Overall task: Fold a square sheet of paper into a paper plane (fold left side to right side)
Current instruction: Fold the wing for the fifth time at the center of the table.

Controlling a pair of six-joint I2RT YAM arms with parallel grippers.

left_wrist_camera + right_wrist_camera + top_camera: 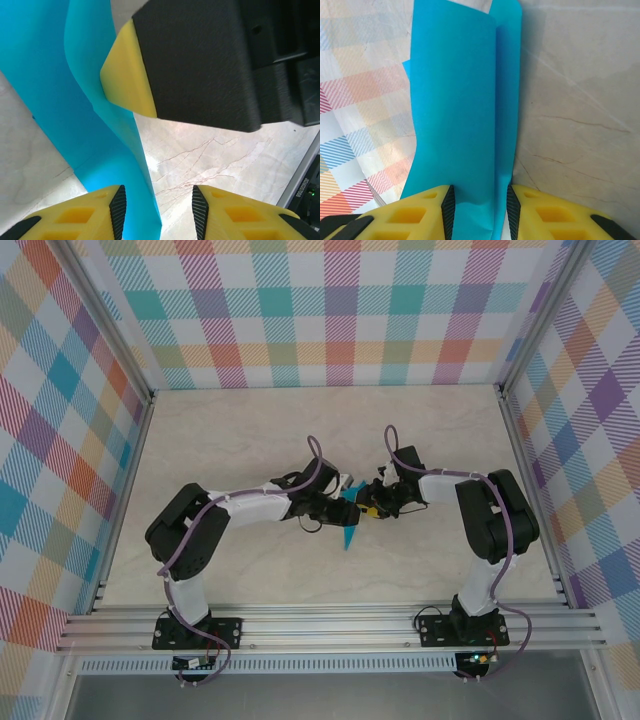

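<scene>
Left pincer (328, 508) and right pincer (372, 506) are meeting nose to nose over the middle of the table (250, 440), sharing one piece of turquoise paper (347, 530) whose pointed end is poking out between them toward the bases. Beneath both, the pale marbled tabletop is spreading out on every side. Well beyond them the checked walls (340, 310) are closing the space in. Behind them the left arm (250, 505) and right arm (455, 488) are bending back toward the silver rail (330, 625) where the bases are sitting.

Seen from the right wrist, the right pincer (480, 200) is partly open over the paper (455, 100). The folded strip is filling the gap between its yellow fingers (410, 215), reaching both black pads (448, 205). It is rising straight away from the jaws, one layer lying over another with a crease running lengthwise. On one side of the strip the table (580, 100) is showing, and on the other the checked wall (360, 100).

Seen from the left wrist, the left pincer (159, 200) is standing with its jaws partly apart, holding nothing, and bare table (210, 150) is showing through most of the gap. The paper (45, 75) is hanging just ahead of it, its lower edge dipping in beside one pad (119, 205). Whether it is touching that pad I cannot tell. Further ahead, a yellow fingertip (127, 75) of the right pincer is pressing against the curled sheet.
</scene>
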